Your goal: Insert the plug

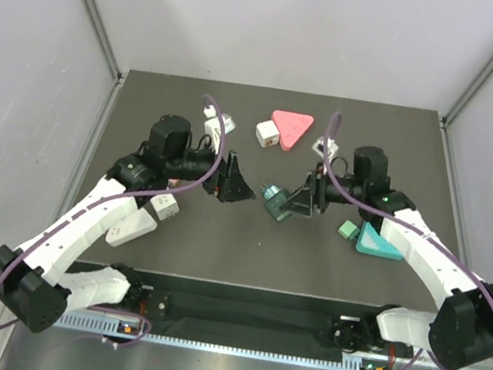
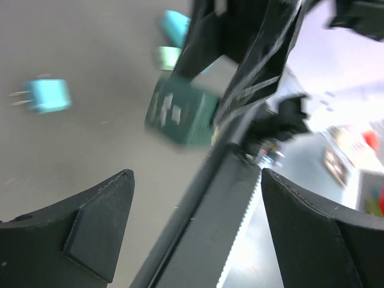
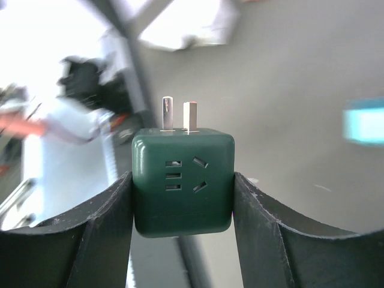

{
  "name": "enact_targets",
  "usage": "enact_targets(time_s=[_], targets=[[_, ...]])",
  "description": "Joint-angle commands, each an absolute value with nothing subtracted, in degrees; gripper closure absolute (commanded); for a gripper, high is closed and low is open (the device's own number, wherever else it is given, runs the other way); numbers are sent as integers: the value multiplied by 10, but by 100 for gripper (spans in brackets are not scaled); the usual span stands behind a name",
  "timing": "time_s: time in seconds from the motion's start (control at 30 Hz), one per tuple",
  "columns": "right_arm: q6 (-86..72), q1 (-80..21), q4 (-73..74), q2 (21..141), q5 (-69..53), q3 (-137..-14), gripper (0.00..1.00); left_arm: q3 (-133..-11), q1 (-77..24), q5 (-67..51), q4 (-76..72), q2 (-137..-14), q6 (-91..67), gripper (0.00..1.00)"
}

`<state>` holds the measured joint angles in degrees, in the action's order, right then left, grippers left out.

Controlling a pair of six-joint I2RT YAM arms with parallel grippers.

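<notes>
The right hand (image 3: 183, 177) is clamped on a green plug (image 3: 182, 183), one black finger pressed flat on each side. The green plug is a smooth plastic cube with round corners. It has small socket holes on its face and two shiny metal prongs (image 3: 178, 114) sticking out of one side. It is held up over the middle of the dark, dull tabletop (image 1: 245, 255), right between the two hands. The left hand (image 2: 197, 174) points at it, with its wedge-shaped fingers wide apart and nothing between them. Near the far edge lies a flat pink triangle (image 1: 291, 129) with soft corners, and a white cube (image 1: 267, 134) sits just beside it. A teal triangle (image 1: 378, 244) lies near the right edge. A small blue block (image 2: 48, 95) looks blurry in the left wrist view.
</notes>
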<state>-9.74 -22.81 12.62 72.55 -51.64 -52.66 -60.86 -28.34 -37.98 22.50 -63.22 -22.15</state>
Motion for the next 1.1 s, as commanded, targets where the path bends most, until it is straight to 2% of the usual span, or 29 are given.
enact_targets(time_s=[0.0, 0.5, 0.7, 0.77, 0.8, 0.87, 0.93, 1.0, 1.03, 1.07], targets=[[-145, -266, 42, 689, -606, -526, 100, -613, -286, -547, 127, -652, -227, 9], [-236, -285, -83, 669, -640, -505, 100, -599, -312, -588, 109, -702, -215, 8], [-263, -292, -116, 665, -653, -501, 100, -592, -316, -583, 77, -730, -237, 16], [-270, -293, -124, 664, -652, -497, 100, -591, -317, -588, 71, -738, -241, 25], [-272, -294, -125, 664, -651, -498, 100, -586, -317, -592, 67, -742, -244, 39], [-272, -293, -125, 664, -647, -497, 100, -579, -319, -599, 40, -742, -264, 51], [-275, -293, -125, 664, -641, -497, 97, -570, -318, -597, 24, -741, -277, 80], [-272, -294, -121, 666, -635, -498, 83, -573, -319, -593, 24, -747, -293, 100], [-267, -292, -106, 667, -626, -506, 68, -575, -318, -592, 22, -748, -300, 100], [-257, -291, -92, 666, -621, -512, 59, -577, -319, -592, 19, -750, -320, 100]])
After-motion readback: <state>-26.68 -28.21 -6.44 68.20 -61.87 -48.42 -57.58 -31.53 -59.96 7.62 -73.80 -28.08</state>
